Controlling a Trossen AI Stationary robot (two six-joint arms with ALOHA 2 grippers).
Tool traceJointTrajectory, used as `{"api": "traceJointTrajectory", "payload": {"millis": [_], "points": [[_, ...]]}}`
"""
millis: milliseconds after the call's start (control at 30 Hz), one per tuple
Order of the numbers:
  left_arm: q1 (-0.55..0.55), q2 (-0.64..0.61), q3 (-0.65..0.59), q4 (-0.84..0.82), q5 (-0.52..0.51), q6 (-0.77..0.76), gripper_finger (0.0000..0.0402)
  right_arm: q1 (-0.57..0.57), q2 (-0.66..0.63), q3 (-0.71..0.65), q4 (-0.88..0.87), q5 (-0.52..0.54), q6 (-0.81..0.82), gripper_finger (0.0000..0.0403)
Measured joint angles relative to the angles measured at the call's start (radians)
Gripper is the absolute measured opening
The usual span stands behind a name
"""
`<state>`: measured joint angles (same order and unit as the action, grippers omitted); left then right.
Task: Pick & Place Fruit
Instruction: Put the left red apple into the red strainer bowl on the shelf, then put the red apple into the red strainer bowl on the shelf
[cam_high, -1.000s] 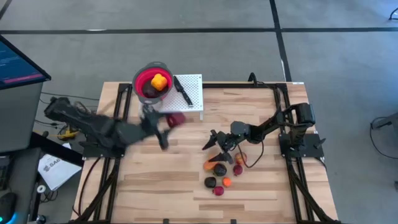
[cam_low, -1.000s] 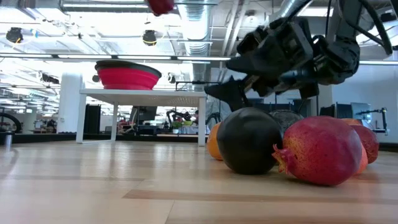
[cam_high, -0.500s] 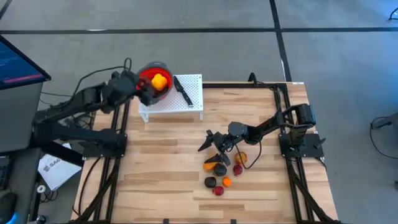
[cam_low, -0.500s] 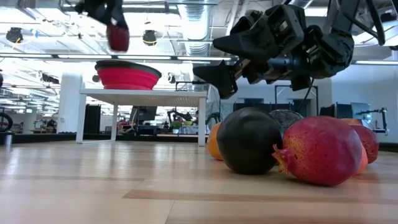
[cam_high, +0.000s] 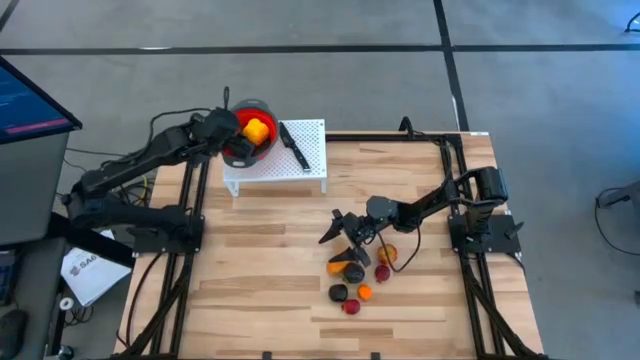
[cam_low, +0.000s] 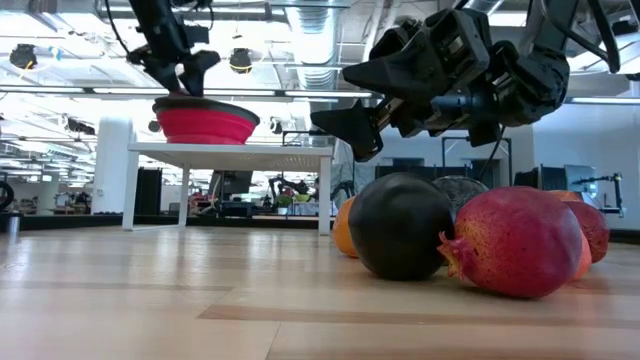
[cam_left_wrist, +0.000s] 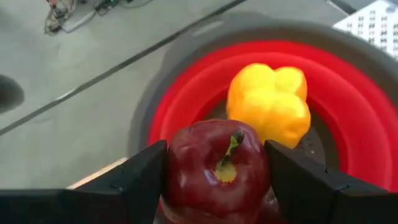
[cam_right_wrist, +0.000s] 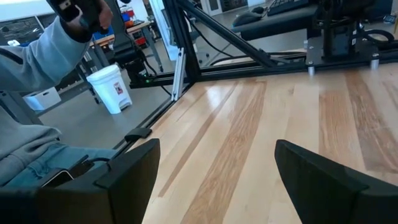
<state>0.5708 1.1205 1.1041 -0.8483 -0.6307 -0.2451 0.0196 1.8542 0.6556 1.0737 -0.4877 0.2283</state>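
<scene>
Left pincer (cam_left_wrist: 214, 186): clasps a dark red apple (cam_left_wrist: 216, 171) between its fingers, above the red bowl (cam_left_wrist: 348, 99), a yellow pepper (cam_left_wrist: 268, 102) just beyond. Right pincer (cam_high: 340, 237): wide apart, empty, over the counter (cam_high: 260, 280), the remaining fruit (cam_high: 355, 280) just beside it.

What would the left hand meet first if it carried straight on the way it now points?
Probably the red bowl: the left hand, with a red apple between its fingers, points into it beside the yellow pepper.
</scene>
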Motion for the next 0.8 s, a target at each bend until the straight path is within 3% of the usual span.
{"api": "traceJointTrajectory", "payload": {"millis": [467,600,800], "points": [[0.033,0.025,-0.034,0.074,0.053,0.031,0.0310,0.000,0.000,0.000,0.000,0.008,-0.003,0.0311],[0.033,-0.015,-0.026,0.081,0.010,0.053,0.0320,0.001,0.000,0.000,0.000,0.095,-0.003,0.0311],[-0.028,-0.141,0.002,0.138,0.041,0.053,0.0314,-0.005,-0.010,-0.004,-0.008,0.203,-0.022,0.0311]]}}
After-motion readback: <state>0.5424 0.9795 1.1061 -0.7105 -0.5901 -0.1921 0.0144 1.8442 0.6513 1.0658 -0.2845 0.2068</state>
